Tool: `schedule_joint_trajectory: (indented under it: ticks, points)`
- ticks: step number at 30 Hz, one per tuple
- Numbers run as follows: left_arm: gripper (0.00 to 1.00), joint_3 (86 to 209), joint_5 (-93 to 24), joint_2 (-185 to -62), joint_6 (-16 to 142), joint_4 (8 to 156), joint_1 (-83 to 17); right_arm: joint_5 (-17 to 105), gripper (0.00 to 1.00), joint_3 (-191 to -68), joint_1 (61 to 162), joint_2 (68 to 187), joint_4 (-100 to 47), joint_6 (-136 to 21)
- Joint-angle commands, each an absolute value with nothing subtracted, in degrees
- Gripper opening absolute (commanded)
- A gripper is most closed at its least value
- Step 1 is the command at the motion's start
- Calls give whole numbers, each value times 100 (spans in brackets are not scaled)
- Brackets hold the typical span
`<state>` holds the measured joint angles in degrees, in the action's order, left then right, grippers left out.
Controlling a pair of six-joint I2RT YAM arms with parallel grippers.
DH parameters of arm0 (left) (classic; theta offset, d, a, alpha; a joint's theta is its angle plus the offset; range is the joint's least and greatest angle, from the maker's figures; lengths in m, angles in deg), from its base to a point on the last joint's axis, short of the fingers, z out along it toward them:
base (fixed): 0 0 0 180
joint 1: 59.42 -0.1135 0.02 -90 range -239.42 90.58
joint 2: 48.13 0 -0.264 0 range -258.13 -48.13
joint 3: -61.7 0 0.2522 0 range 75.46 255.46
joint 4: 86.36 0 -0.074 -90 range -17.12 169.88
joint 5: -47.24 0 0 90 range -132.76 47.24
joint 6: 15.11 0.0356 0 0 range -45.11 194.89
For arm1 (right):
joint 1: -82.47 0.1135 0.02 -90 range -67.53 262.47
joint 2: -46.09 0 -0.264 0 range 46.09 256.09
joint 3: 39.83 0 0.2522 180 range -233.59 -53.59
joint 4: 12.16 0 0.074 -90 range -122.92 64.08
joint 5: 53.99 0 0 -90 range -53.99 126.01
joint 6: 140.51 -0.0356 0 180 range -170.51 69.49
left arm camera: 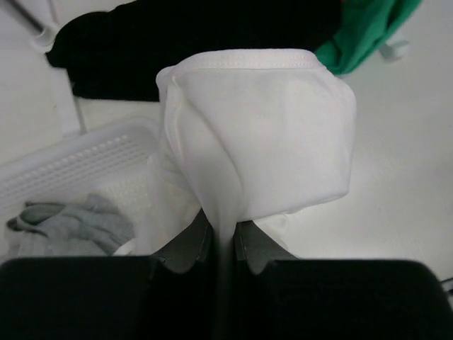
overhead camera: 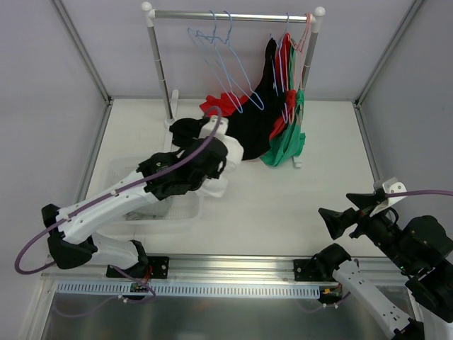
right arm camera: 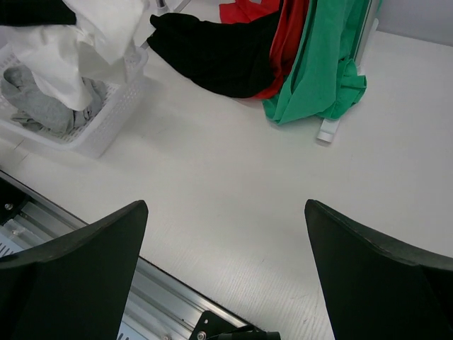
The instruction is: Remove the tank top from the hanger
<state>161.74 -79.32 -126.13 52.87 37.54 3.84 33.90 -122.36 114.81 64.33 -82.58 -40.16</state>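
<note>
Holding: left tool [left arm camera: 223, 234] clamped on white tank top [left arm camera: 262, 134], in the air just right of basket [left arm camera: 71, 163], near middle of counter
Right tool [right arm camera: 225, 212]: spread wide, empty, 4 o'clock
Done: apparently free of hangers [overhead camera: 244, 74]
Remaining: release, likely into basket

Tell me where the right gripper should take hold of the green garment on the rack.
Probably low, at the bunched folds of the green garment, coming straight in from the near side with the open right gripper. The red garment crowds its left and the rack foot sits at its right, leaving the front face free.
</note>
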Motion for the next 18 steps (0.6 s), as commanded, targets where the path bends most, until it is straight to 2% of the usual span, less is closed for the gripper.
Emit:
schedule_joint_trajectory:
  ticks: [1, 7, 18]
  points:
    - [0, 15730, -8170, -11847, 4923, 3216, -184, 3460, 100, -12250, 11464, 6481, -7919, -3935]
    - [0, 14824, -7915, -11326, 4598, 3277, -1090, 3540, 100, -12127, 11464, 6612, -7699, -3987]
    - [0, 13505, -7423, -11756, 4106, 4164, -1978, 3953, 99, -11986, 11464, 6832, -7373, -4093]
